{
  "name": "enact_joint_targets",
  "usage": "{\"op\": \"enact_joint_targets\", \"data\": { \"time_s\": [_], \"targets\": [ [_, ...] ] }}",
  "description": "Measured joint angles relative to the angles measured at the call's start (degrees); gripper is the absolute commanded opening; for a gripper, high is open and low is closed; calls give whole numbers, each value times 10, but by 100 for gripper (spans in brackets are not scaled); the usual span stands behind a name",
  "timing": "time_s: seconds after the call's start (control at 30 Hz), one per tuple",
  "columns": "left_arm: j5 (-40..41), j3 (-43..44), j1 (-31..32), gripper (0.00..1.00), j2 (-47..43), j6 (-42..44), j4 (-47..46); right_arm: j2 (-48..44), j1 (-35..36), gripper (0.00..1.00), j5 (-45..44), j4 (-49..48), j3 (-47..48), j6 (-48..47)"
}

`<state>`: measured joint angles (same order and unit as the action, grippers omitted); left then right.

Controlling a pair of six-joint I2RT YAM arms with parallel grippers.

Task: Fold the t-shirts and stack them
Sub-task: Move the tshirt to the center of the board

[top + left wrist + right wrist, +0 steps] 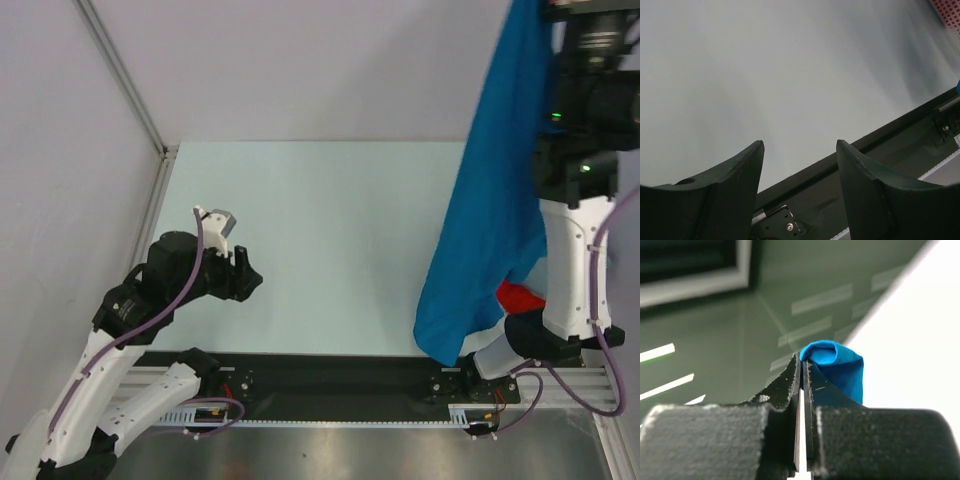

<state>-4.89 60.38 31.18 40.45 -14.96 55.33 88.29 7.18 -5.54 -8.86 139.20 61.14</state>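
A bright blue t-shirt (495,200) hangs in a long drape at the right, from the top of the top view down to the table's near edge. My right gripper (801,360) is raised high and shut on a bunched fold of this blue t-shirt (837,365). A bit of a red t-shirt (518,296) shows behind the blue one's lower part, next to the right arm. My left gripper (245,275) hovers well above the left front of the table. In the left wrist view the left gripper (799,144) is open with nothing between its fingers.
The pale table (320,220) meets a black rail (340,375) along its near edge, where the arm bases stand. A metal post (120,70) and a wall close the left side. A red-and-white dotted patch (947,10) shows at the left wrist view's top right corner.
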Motion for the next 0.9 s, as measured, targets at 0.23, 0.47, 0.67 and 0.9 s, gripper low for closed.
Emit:
{"op": "enact_joint_targets", "data": {
  "time_s": [0.23,0.47,0.67,0.9],
  "targets": [
    [61,37,1,73,1,0,11,2,212,0,-19,14,-210,-69],
    [99,62,1,84,-26,-2,29,53,308,79,11,145,-339,-40],
    [107,91,1,95,-18,-11,30,167,310,86,120,407,-291,-134],
    [19,103,2,67,127,-31,-26,2,153,47,210,511,-658,-210]
  ]
}}
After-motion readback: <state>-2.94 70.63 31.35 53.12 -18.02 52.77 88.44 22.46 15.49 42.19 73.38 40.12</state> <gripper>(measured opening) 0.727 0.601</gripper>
